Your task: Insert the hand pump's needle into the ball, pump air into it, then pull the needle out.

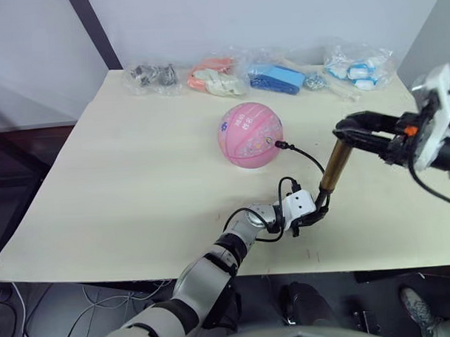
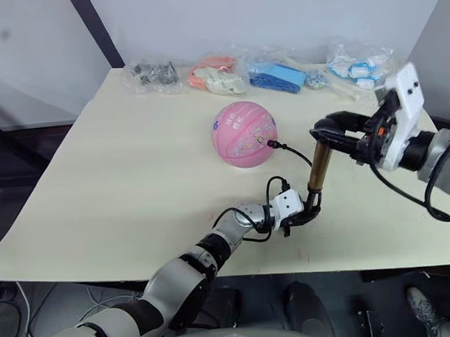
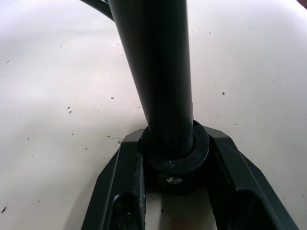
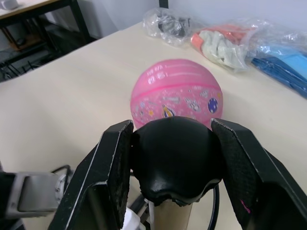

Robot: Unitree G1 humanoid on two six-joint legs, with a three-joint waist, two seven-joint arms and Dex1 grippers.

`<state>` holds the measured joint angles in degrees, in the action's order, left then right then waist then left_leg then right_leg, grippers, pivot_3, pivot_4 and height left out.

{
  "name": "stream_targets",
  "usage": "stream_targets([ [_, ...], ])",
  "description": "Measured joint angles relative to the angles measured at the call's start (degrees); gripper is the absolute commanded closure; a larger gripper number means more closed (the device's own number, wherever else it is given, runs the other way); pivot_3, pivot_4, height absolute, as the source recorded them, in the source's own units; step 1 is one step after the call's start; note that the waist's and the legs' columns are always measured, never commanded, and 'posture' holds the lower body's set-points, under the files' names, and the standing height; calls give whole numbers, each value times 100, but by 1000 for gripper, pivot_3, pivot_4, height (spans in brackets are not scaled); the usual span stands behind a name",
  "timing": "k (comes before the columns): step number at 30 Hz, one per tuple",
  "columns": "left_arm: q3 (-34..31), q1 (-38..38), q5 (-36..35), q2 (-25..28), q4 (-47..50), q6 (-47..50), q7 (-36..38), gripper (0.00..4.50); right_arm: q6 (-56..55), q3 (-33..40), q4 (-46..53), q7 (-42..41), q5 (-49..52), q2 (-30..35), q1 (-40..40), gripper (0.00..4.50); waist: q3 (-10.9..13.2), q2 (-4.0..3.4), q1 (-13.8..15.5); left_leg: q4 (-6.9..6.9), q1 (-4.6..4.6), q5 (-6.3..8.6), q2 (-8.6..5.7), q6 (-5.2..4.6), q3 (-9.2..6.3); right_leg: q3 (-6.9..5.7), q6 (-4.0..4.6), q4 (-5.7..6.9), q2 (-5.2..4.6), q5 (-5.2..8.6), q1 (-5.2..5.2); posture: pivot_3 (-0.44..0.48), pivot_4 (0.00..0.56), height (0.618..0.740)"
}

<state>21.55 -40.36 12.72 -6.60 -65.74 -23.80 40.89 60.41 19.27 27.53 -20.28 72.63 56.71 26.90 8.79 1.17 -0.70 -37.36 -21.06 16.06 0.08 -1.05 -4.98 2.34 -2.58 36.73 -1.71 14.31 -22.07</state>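
**Needle in ball, both pincers clamped on pump**

Head view: your pink ribbed ball (image 1: 250, 134) sits mid-table (image 1: 122, 179), needle (image 1: 272, 143) at its valve. Left pincer (image 1: 319, 209) grips the gold-bronze hand pump (image 1: 334, 167) base.

Right wrist view: right pincer (image 4: 175, 158) clamps the black T-handle (image 4: 175, 160).

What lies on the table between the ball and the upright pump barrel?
In the left eye view, only the thin black hose crosses bare table from the ball to the hand pump.
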Motion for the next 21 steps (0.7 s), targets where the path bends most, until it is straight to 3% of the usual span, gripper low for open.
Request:
stream_targets([
  [10,2,-3,0,-6,0,0,-6,3358,180,147,-150,124,459,349,315,2437,6,9,-9,-1,-3,0,-2,0,5,-2,-17,-2,-9,5,-1,0,150,740],
  [16,41,8,8,-14,-2,6,-50,3358,-387,480,207,43,91,-30,-717,2437,-8,43,-1,-2,2,0,-1,0,4,-8,-25,-3,-7,10,9,0,150,740],
  [21,40,13,8,24,-2,17,-99,3358,-1012,-84,538,61,-796,-721,-1572,2438,-19,57,-22,1,35,1,2,1,2,-2,-33,-3,2,15,31,0,150,740],
])
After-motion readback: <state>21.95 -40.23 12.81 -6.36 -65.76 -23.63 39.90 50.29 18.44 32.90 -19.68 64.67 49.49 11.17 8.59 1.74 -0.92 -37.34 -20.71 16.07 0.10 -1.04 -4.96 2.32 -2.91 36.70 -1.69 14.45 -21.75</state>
